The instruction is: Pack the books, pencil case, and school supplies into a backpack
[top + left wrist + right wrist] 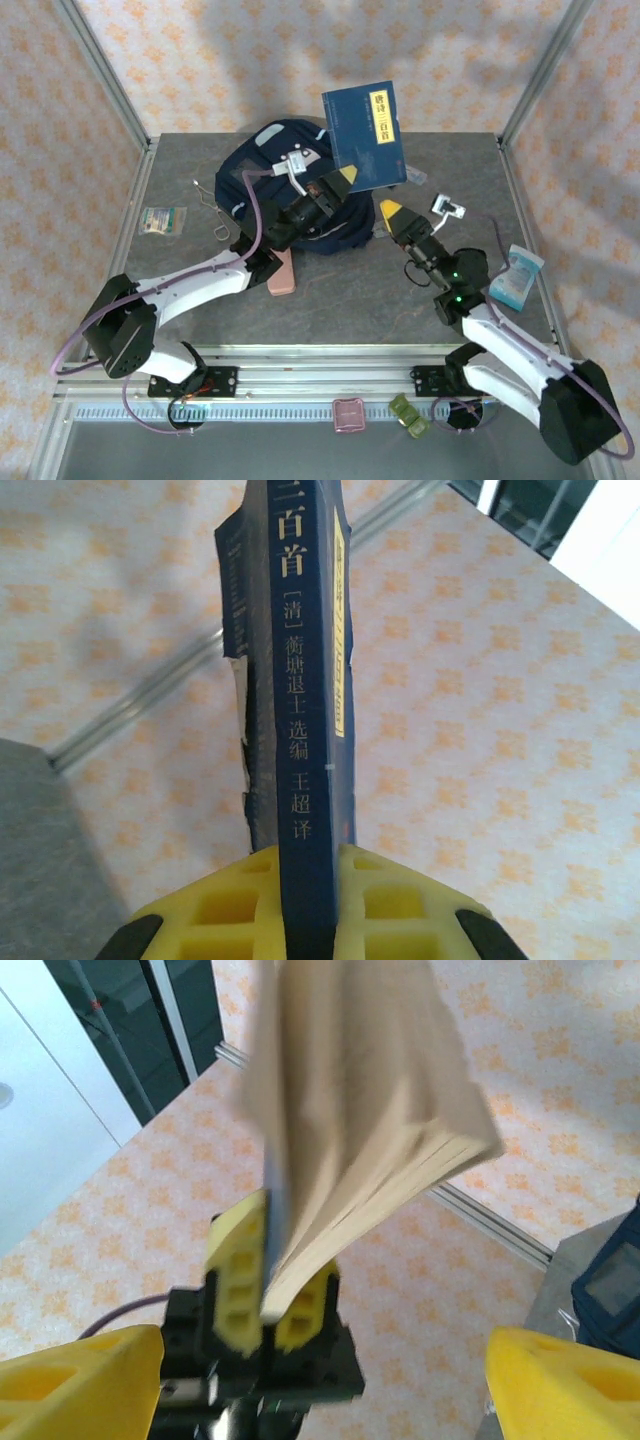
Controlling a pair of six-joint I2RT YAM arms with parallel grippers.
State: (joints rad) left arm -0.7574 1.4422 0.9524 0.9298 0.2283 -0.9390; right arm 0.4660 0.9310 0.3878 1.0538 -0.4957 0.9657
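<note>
A dark blue book (365, 135) is held upright in the air over the navy backpack (245, 160), with my left gripper (345, 178) shut on its lower edge. In the left wrist view the book's spine (308, 680) stands clamped between the yellow fingers of the left gripper (310, 900). My right gripper (392, 213) sits just right of the book, open. Seen from the right wrist, the right gripper (322, 1360) has its jaws wide apart and holds nothing, and the book's fanned pages (370, 1110) rise in front. A pink pencil case (282, 272) lies partly under the left arm.
A white and light-blue packet (517, 275) lies near the right edge. A small clear item (450, 208) sits by the right arm. A greenish-white flat packet (160, 220) and a bent wire (205, 190) lie left of the backpack. A corner of the backpack (610, 1280) shows at the right.
</note>
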